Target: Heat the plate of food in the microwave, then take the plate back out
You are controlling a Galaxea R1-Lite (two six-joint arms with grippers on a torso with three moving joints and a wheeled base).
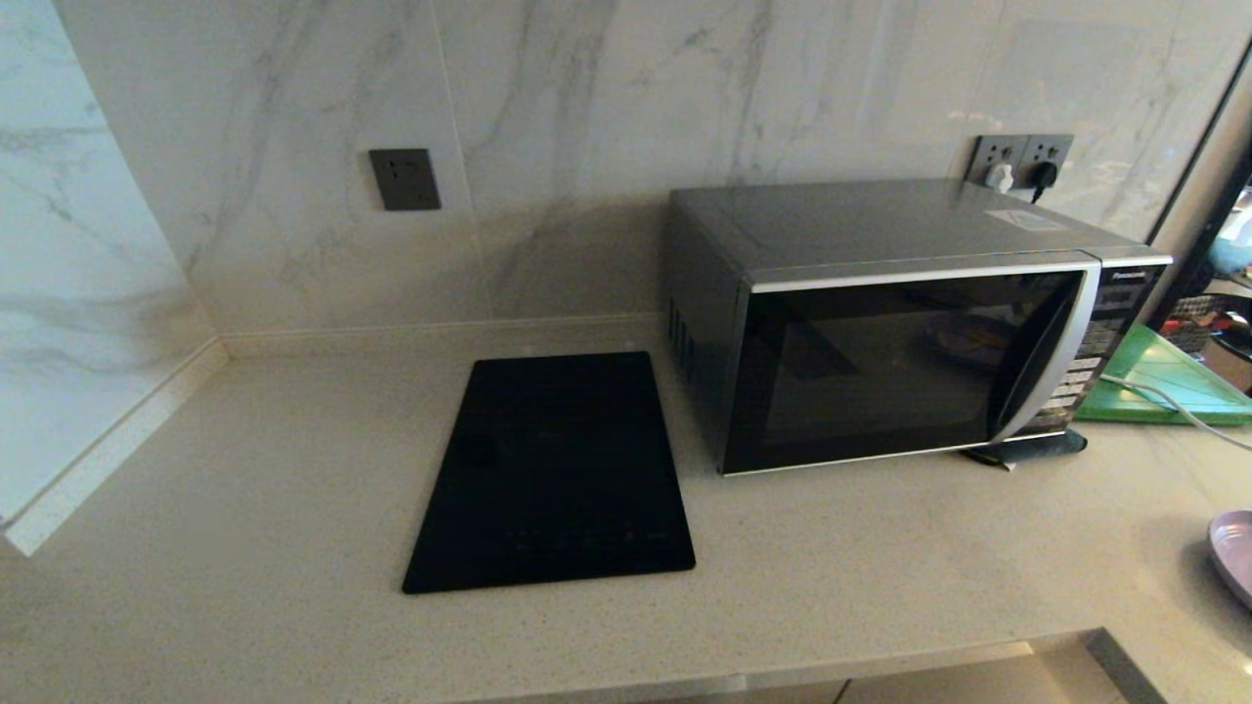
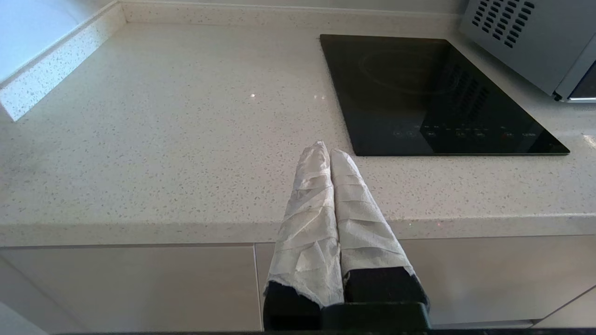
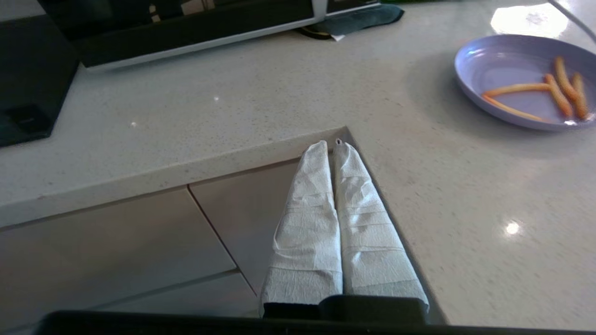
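Note:
The microwave [image 1: 910, 323] stands at the back right of the counter with its black glass door closed. The lavender plate of food [image 3: 526, 81] lies on the counter's right part, with several orange sticks on it; in the head view only its rim [image 1: 1234, 552] shows at the right edge. My right gripper [image 3: 331, 148] hangs shut and empty in front of the counter's inner corner, well short of the plate. My left gripper [image 2: 326, 151] is shut and empty too, raised before the counter's front edge, near the cooktop's front corner. Neither arm shows in the head view.
A flat black cooktop [image 1: 553, 474] lies left of the microwave. A green board [image 1: 1169, 381] with a white cable across it sits right of the microwave. A dark pad [image 1: 1027, 448] lies under the microwave's front right corner. Sockets [image 1: 1022, 161] are on the wall behind.

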